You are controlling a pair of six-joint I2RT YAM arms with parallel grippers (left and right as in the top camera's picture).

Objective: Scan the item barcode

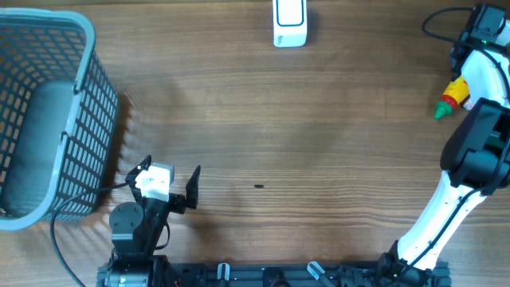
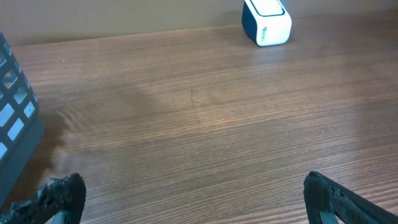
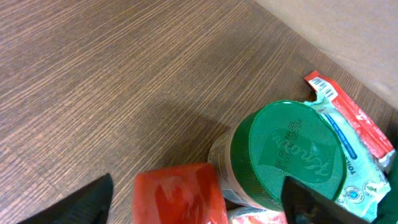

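The white and blue barcode scanner stands at the table's far edge, and it also shows at the top of the left wrist view. In the far right corner lies a small pile of items. It holds a jar with a green lid, a red packet and a red and white pouch with a barcode at its corner. My right gripper hangs open over the pile, with the red packet and the jar between its spread fingers and nothing gripped. My left gripper is open over bare wood at the front left.
A grey mesh basket stands at the left, close to my left arm, and its wall shows in the left wrist view. A yellow bottle with a green tip lies beside my right arm. A small dark speck marks the wood.
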